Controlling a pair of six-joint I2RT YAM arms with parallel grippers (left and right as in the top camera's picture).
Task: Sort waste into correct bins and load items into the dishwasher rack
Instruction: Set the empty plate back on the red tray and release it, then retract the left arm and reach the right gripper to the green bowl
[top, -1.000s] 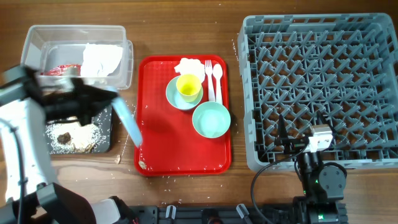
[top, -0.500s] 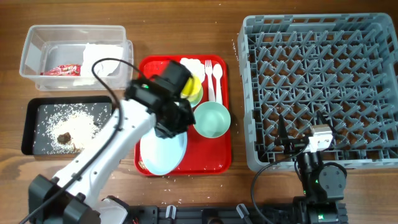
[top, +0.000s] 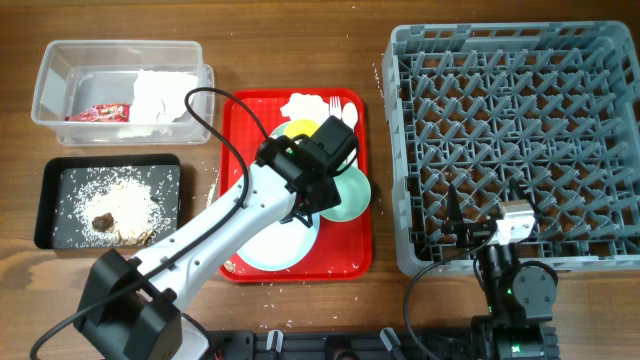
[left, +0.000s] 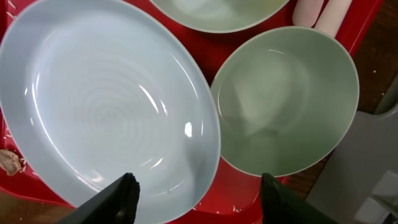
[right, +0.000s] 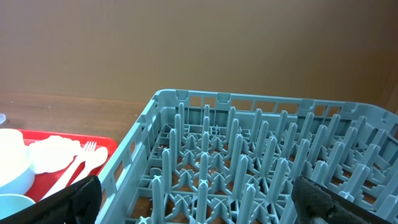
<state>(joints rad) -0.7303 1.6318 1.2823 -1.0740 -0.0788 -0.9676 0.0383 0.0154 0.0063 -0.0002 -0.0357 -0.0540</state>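
Wood-grain table (top: 300, 30), left pincer (left: 199, 193) spread over glossy round plate (left: 106, 106) (mint bowl (left: 286, 99) beside), right pincer (right: 199, 199) spread

plate (top: 275, 245) carried onto red tray (top: 245, 130) by left end effector (left: 199, 190)

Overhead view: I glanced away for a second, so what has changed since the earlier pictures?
The left arm swung right from the black tray to the red tray, carrying the pale blue plate, which now is tilted there below the open left gripper. The right arm, rack and tub stayed put.
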